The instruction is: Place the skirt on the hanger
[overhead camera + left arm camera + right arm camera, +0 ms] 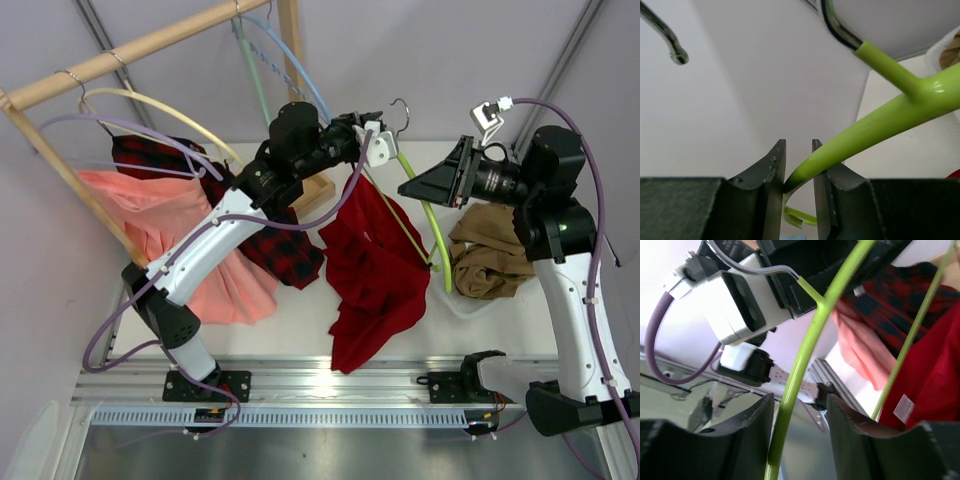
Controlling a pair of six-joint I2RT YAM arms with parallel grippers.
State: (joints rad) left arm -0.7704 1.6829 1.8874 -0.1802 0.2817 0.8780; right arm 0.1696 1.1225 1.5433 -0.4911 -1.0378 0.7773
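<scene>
The lime-green hanger hangs in the air over the middle of the table, its silver hook uppermost. The deep-red skirt hangs from it and trails onto the table. My left gripper is shut on the hanger just below the hook; in the left wrist view the green bar is pinched between both fingers of that gripper. My right gripper is open around the hanger's right arm. In the right wrist view that arm runs between its jaws, near the left finger, with a gap on the right.
A wooden rack at the back left carries a cream hanger and a light-blue hanger. A red-and-black plaid skirt and a salmon-pink skirt lie left of the red one. A brown garment sits at the right.
</scene>
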